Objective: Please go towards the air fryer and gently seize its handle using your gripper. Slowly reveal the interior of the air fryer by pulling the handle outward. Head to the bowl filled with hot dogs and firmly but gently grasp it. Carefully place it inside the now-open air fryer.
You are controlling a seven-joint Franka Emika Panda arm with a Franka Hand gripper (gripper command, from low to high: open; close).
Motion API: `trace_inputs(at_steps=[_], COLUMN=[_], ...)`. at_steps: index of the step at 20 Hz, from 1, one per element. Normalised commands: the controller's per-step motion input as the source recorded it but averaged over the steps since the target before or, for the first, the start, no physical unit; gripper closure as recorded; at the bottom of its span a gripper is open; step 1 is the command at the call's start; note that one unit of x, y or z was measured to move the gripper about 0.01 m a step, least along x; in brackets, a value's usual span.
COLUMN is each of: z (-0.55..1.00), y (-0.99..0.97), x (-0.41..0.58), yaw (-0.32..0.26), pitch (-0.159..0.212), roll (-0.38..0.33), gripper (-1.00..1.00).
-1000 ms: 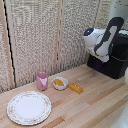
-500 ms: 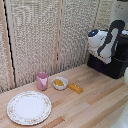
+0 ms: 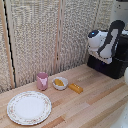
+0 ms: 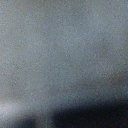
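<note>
Grey wrist blur; claw hidden against air fryer (image 3: pixel 112 64).

Arm shifted slightly at the air fryer; tabletop items not displaced.

Over the last second the white arm body (image 3: pixel 102 42) in front of the air fryer (image 3: pixel 113 62) has moved a little toward the exterior view's right and sits marginally lower against the appliance's front face, with its dark-banded link tilted more steeply than in the earliest picture. The change between the half-second picture and the present one is very small. The gripper itself cannot be made out in the exterior view, and the wrist view gives only a blurred grey field with a darker band.
</note>
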Motion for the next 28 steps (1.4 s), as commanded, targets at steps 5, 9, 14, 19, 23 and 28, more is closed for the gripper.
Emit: trace_inputs(at_steps=[5,9,14,19,23,28], z=[0.19,0.44,0.39,0.43,0.75,0.84], y=[-0.08,0.11,0.19,0.2,0.12,0.31], x=[-0.089,-0.038,-0.159,-0.242,-0.153,-0.161], yaw=[0.075,-0.032,-0.072,-0.108,-0.081,-0.064], pitch=[-0.014,0.0,0.004,0.003,0.018,0.019], roll=[0.095,0.251,0.27,0.256,0.142,0.092], gripper=[1.0,1.0,1.0,1.0,1.0,1.0])
